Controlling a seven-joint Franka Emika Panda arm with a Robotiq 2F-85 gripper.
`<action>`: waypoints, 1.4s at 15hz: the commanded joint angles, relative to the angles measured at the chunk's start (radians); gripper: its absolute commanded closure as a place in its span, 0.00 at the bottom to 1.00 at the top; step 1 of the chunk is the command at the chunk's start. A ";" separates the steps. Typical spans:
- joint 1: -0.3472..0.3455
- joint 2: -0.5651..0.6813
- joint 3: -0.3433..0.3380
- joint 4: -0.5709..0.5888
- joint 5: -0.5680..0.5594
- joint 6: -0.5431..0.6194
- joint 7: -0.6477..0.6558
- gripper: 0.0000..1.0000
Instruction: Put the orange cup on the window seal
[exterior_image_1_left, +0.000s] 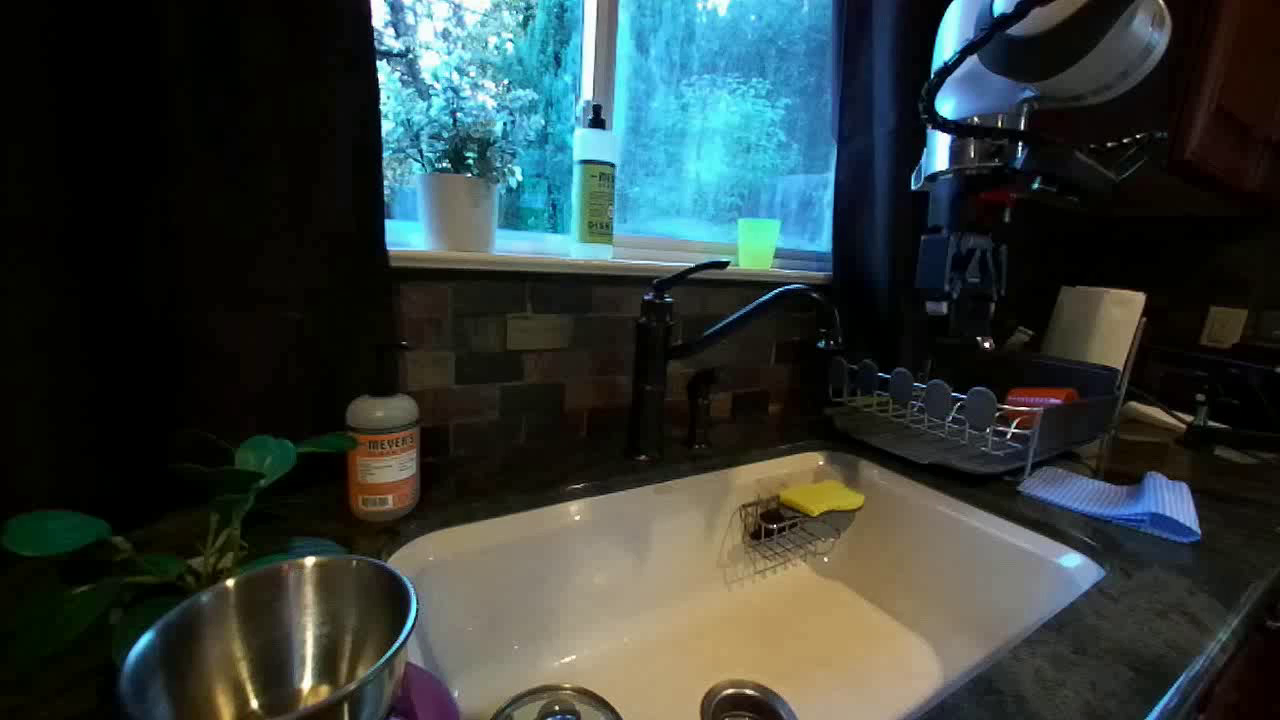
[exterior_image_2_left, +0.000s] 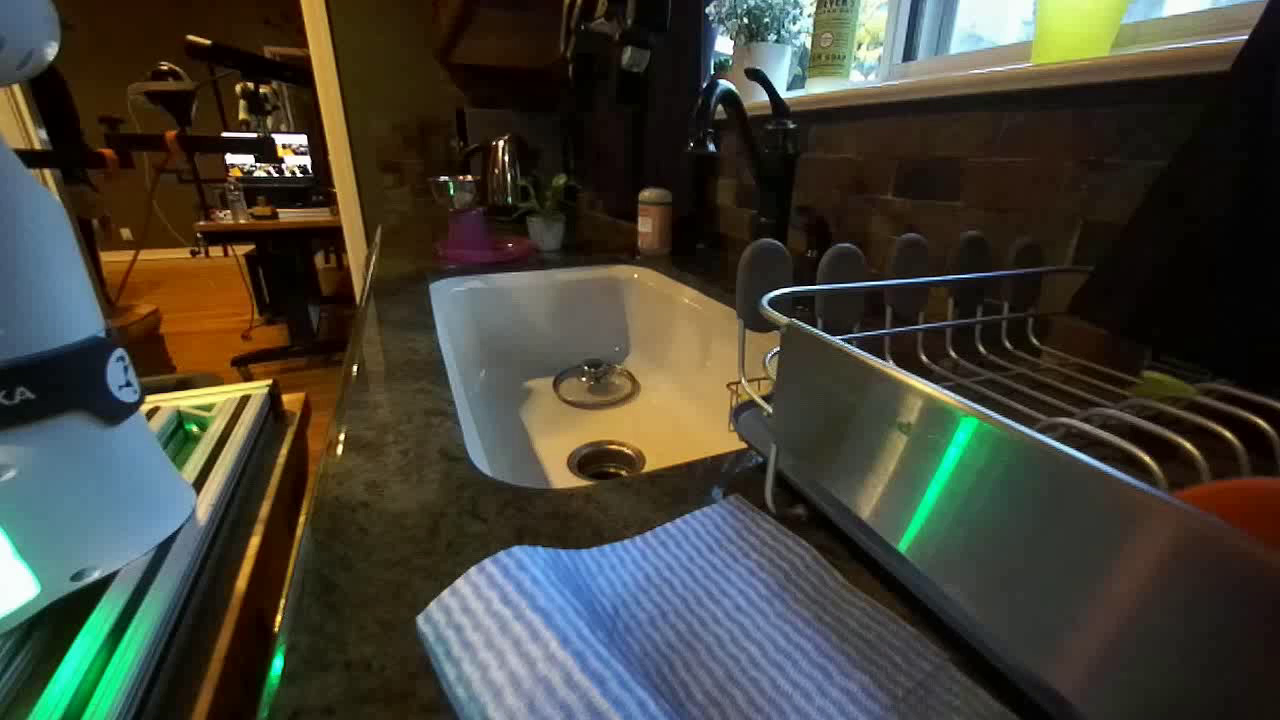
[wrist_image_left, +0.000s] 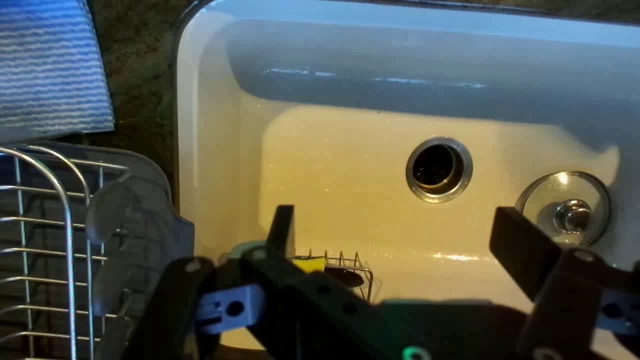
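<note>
- Found it: one orange cup (exterior_image_1_left: 1045, 397), showing in both exterior views, inside the rack; upright or on its side, I can't make out.
- One dish rack (exterior_image_2_left: 880, 450), then, with five grey paddles (exterior_image_1_left: 938, 395) lined along an edge, and one striped cloth (exterior_image_2_left: 650, 610) just beside it on the dark counter (exterior_image_2_left: 400, 560).
- Up to the window seal (exterior_image_1_left: 530, 261), one long ledge, and it's carrying three: one white pot (exterior_image_1_left: 458, 212) with a bushy plant (exterior_image_1_left: 470, 140), one yellow-labelled bottle (exterior_image_1_left: 596, 205), one green cup (exterior_image_1_left: 758, 243) over by the dark curtain (exterior_image_1_left: 875, 200).
- Below that, one dark faucet (exterior_image_1_left: 652, 385) behind one white sink (wrist_image_left: 325, 160).
- In the sink I count one drain (wrist_image_left: 439, 169), one glass lid (wrist_image_left: 572, 215) near it, and one wire caddy (exterior_image_1_left: 780, 550) on the faucet side, one yellow sponge (exterior_image_1_left: 820, 497) with it.
- Far end from the rack: one orange-labelled bottle (exterior_image_1_left: 384, 460), one steel bowl (exterior_image_1_left: 280, 640), one leafy houseplant (exterior_image_1_left: 265, 460) near both.
- And here's my gripper (wrist_image_left: 393, 220): one of it, two fingers (wrist_image_left: 522, 250), spread wide, sink showing straight through the gap.
- Only air between them; in an exterior view I'm hanging above the counter, higher than the rack, apart from the orange cup and apart from the window seal.
</note>
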 joint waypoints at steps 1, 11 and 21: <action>0.003 0.000 -0.003 0.001 -0.001 -0.002 0.001 0.00; -0.074 -0.044 -0.105 -0.015 -0.159 0.005 -0.185 0.00; -0.161 -0.022 -0.243 0.041 -0.240 -0.001 -0.333 0.00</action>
